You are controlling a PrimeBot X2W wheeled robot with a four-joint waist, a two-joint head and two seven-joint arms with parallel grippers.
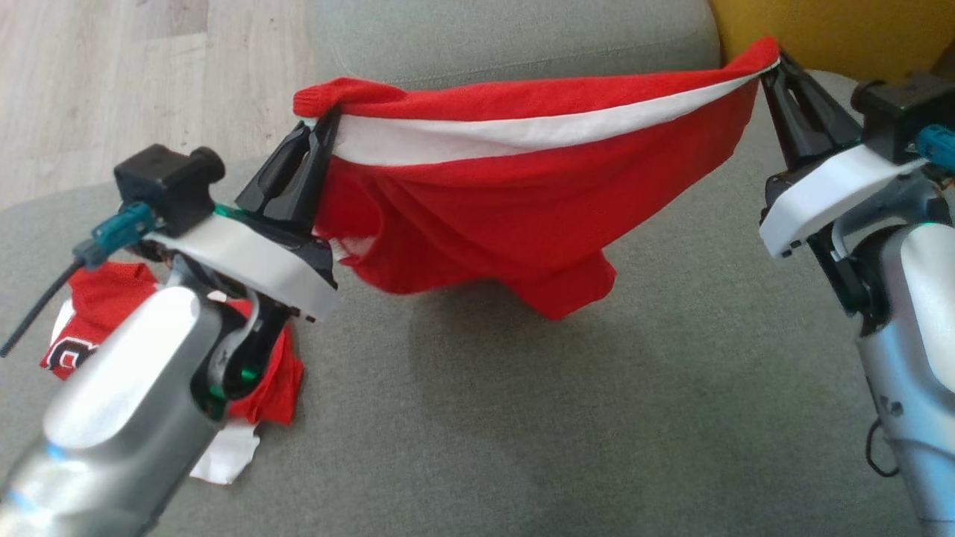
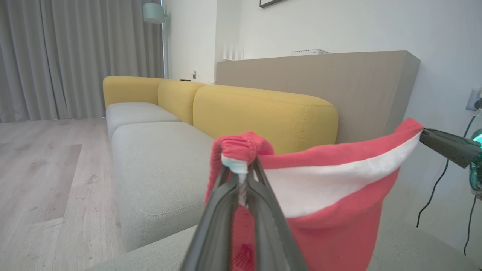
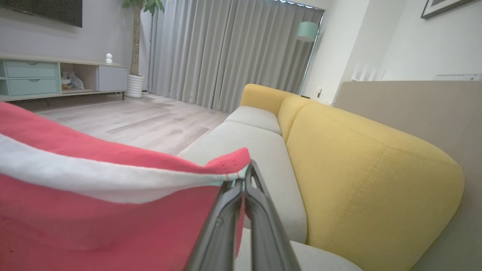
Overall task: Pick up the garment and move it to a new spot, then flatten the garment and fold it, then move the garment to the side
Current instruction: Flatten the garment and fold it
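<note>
A red garment point(image 1: 522, 201) with a white band hangs stretched in the air above the grey sofa seat point(image 1: 597, 418). My left gripper point(image 1: 322, 123) is shut on its left top corner and my right gripper point(image 1: 768, 71) is shut on its right top corner. The cloth sags in the middle, its lowest fold just over the cushion. In the left wrist view my fingers point(image 2: 244, 184) pinch the bunched red and white edge of the garment point(image 2: 331, 195). The right wrist view has the closed fingers point(image 3: 241, 188) clamping the garment point(image 3: 113, 210) at its corner.
A second red and white garment point(image 1: 97, 335) with dark lettering lies crumpled on the seat at the left, partly under my left arm. Yellow sofa backrests point(image 2: 263, 116) run behind the seat, another grey cushion point(image 1: 507, 37) lies ahead, and wooden floor point(image 1: 112, 74) is at the far left.
</note>
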